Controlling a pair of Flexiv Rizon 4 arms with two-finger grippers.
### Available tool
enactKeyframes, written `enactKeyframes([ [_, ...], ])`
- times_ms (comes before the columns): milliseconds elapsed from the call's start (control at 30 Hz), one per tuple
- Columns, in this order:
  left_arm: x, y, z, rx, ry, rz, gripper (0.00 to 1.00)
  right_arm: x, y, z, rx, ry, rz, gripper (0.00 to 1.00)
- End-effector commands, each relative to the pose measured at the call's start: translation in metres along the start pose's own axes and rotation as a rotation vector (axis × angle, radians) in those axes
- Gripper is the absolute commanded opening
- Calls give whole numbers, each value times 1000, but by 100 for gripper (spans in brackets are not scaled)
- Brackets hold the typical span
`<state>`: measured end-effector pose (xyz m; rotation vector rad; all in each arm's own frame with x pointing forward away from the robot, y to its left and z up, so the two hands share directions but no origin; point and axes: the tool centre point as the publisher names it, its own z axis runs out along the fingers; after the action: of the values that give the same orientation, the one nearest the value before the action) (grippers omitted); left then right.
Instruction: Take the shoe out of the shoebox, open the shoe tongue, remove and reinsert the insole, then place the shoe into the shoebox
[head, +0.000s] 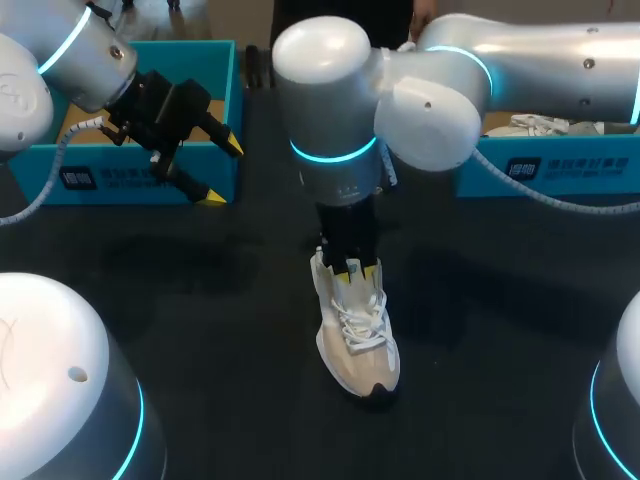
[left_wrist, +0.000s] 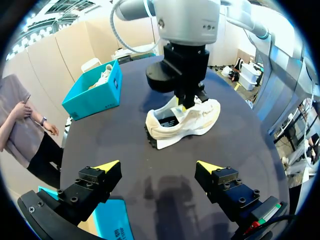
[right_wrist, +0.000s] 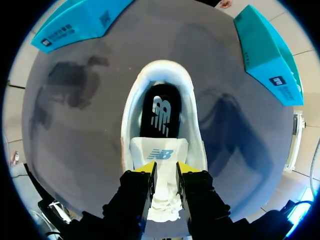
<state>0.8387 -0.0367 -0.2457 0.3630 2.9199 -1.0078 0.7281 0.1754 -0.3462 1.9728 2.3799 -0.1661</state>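
Note:
A white laced shoe (head: 357, 330) stands on the dark table, toe toward the near edge. My right gripper (head: 352, 268) comes down over its opening and is shut on the white tongue (right_wrist: 160, 155), one finger on each side. Ahead of the fingers the black insole (right_wrist: 160, 112) lies flat inside the shoe (right_wrist: 130, 105). My left gripper (head: 222, 172) hangs open and empty in front of the left teal shoebox (head: 150, 180). In the left wrist view the shoe (left_wrist: 195, 122) and the right gripper (left_wrist: 186, 104) lie well ahead of the open left gripper (left_wrist: 159, 165).
A second teal shoebox (head: 540, 170) at the back right holds another white shoe (head: 535, 125). The right arm's big elbow (head: 330, 100) hangs over the table's middle. Dark bare table surrounds the shoe on all sides.

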Motion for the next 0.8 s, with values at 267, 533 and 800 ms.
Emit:
enactKeyframes([
  [267, 1, 0, -1, -5, -1, 0, 100, -12, -12, -15, 10, -25, 17, 27],
  [533, 1, 0, -1, -5, -1, 0, 100, -9, -11, -4, 16, 9, 13, 27],
  [800, 1, 0, -1, -5, -1, 0, 100, -4, -6, 2, 19, 25, 0, 26],
])
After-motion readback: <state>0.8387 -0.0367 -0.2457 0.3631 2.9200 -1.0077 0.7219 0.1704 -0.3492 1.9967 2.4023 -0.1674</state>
